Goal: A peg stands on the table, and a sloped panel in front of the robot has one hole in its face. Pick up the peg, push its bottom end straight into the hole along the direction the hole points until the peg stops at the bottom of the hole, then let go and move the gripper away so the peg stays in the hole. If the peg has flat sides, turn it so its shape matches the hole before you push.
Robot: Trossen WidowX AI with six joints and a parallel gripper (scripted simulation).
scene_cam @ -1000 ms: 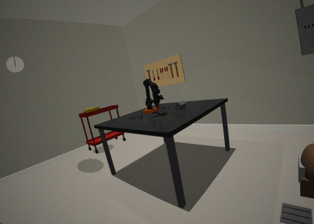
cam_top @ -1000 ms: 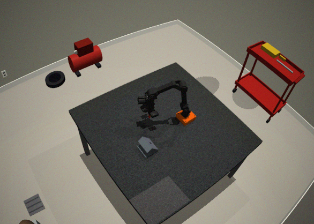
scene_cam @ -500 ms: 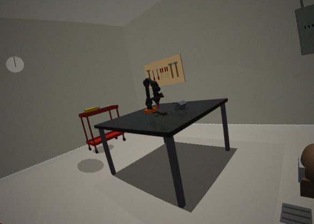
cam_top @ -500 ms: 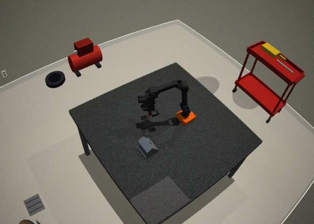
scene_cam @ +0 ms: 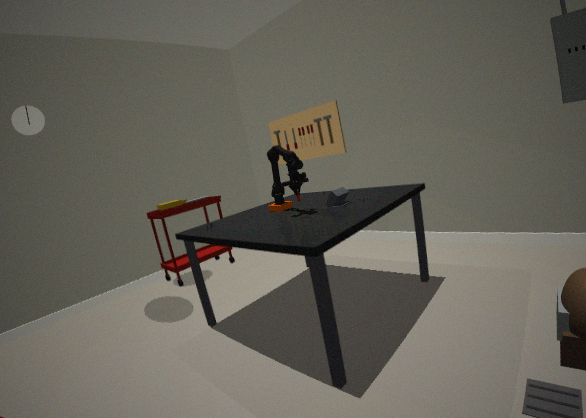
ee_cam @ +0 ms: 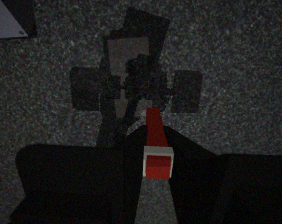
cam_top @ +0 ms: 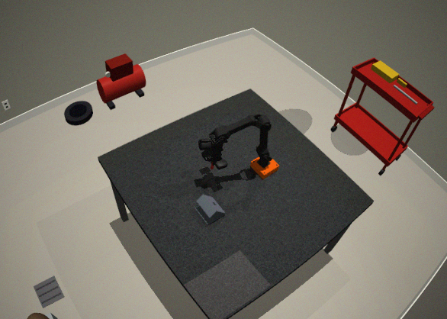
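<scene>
Where gripper [ee_cam: 158, 150] clamps, square-section red peg [ee_cam: 157, 165] over speckled table [ee_cam: 232, 60].

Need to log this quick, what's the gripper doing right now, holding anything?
Gripper: shut on the red peg, held above the table.

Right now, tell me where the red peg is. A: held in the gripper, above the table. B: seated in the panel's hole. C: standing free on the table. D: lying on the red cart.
A: the gripper is shut on the red peg, which hangs above the table, away from the sloped panel.
</scene>
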